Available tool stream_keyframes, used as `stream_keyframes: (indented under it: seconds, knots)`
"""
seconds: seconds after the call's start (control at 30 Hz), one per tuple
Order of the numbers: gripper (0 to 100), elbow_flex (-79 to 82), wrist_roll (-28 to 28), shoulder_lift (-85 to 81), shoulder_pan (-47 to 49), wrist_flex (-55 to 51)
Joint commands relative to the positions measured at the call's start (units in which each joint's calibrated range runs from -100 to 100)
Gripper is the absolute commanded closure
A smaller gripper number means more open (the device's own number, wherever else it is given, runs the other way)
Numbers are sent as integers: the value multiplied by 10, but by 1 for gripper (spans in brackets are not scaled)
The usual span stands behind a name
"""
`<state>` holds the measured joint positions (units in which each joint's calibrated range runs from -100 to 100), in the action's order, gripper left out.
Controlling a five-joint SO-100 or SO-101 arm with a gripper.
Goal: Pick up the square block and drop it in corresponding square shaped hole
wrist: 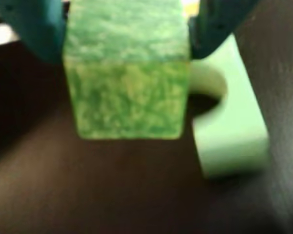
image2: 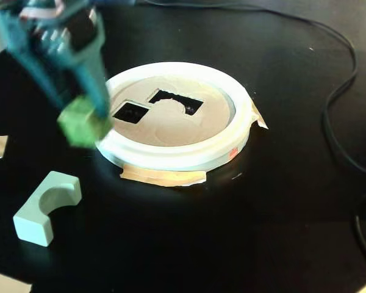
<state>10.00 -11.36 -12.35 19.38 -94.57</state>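
Observation:
A mottled green square block (wrist: 127,73) fills the top middle of the wrist view, clamped between my teal fingers (wrist: 36,29). In the fixed view my gripper (image2: 88,119) is shut on the block (image2: 82,125) and holds it in the air just left of a white round container (image2: 232,131). The container's tan lid has a square hole (image2: 130,112) and an arch-shaped hole (image2: 177,101). The block hangs a little to the left of and below the square hole in that view.
A pale green arch block (image2: 46,207) lies on the black table at the lower left, and also shows in the wrist view (wrist: 229,126). Tape strips (image2: 161,177) hold the container down. A black cable (image2: 341,104) runs along the right side.

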Motion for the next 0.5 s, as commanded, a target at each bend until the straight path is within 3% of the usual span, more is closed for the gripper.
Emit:
stream_keyframes:
  seconds: [0.0, 0.2, 0.47]
  knots:
    - [71, -68, -33, -35, 118, -2]
    - [71, -70, -66, 18, 173, 11]
    - [71, -70, -76, 125, 247, 158]
